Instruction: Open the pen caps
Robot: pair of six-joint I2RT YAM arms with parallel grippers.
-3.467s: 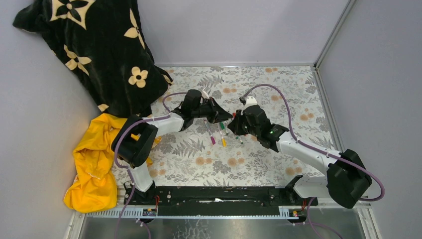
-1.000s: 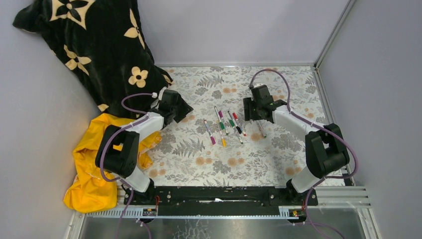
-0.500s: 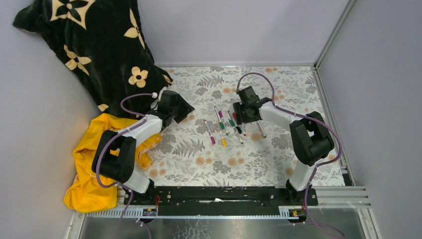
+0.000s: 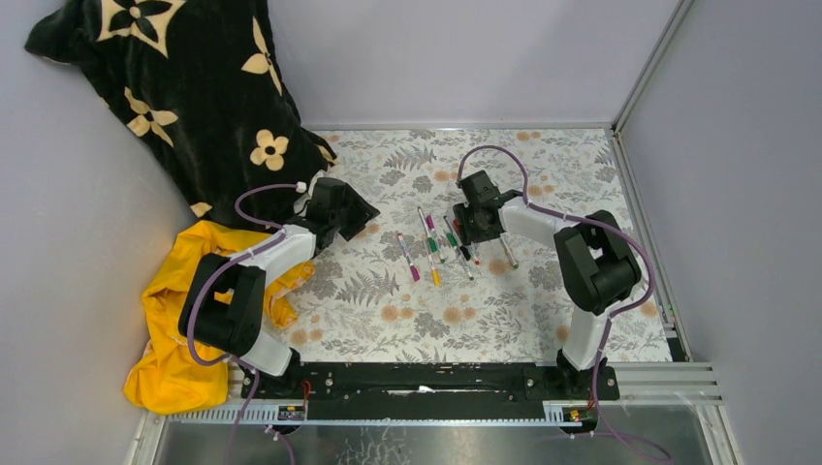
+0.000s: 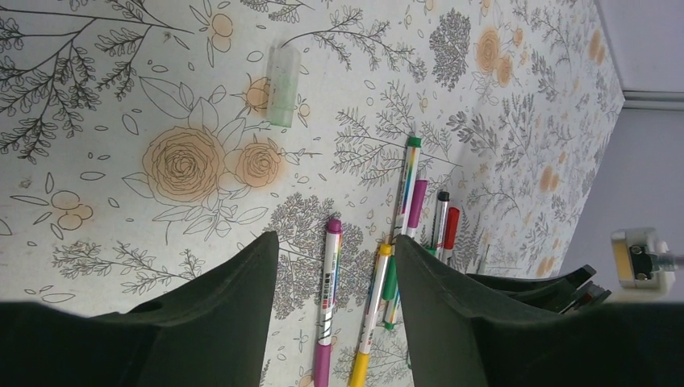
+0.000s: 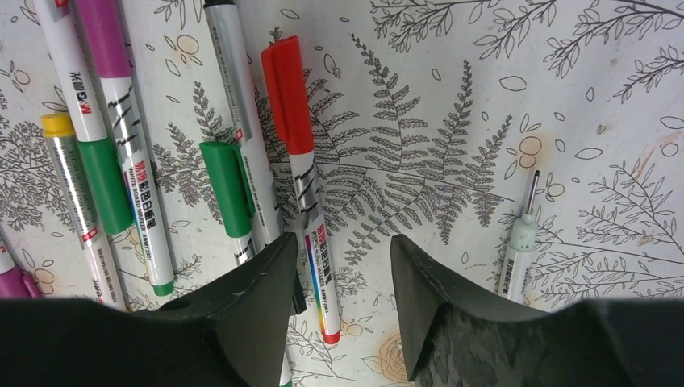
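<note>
Hovering low over the pens (image 4: pixel 434 247) at the middle of the floral table cover (image 4: pixel 388 310), the right gripper (image 6: pixel 343 242) has its two dark fingers (image 6: pixel 242 314) spread apart and pinches nothing. In the right wrist view, the red-capped pen (image 6: pixel 310 218) runs lengthwise into the gap, with its whitish barrel just beside one fingertip; contact cannot be confirmed. The red cap (image 6: pixel 286 93) is seated on that pen, beyond the fingertips. Next to it, a green cap (image 6: pixel 227 185) lies against a silver barrel; whether it is fitted to that barrel cannot be told. Further across are a second green cap (image 6: pixel 105 185) on a white barrel and a magenta cap (image 6: pixel 101 36) on another white barrel. On the opposite side of the gap, apart from the group, lies an uncapped pen (image 6: pixel 516 258) with its fine tip exposed. The left gripper (image 4: pixel 354 208) is well apart from the pens, near the black flower-patterned blanket (image 4: pixel 194 97) and the yellow cloth (image 4: pixel 184 329). In the left wrist view its two fingers are likewise spread, with nothing pinched between them. That view looks along the table cover toward the pens. A magenta-ended pen (image 5: pixel 327 306) and a yellow-ended pen (image 5: pixel 367 330) lie nearest. A loose translucent pale cap (image 5: pixel 282 85) lies by itself on the cover, well apart from the group.
</note>
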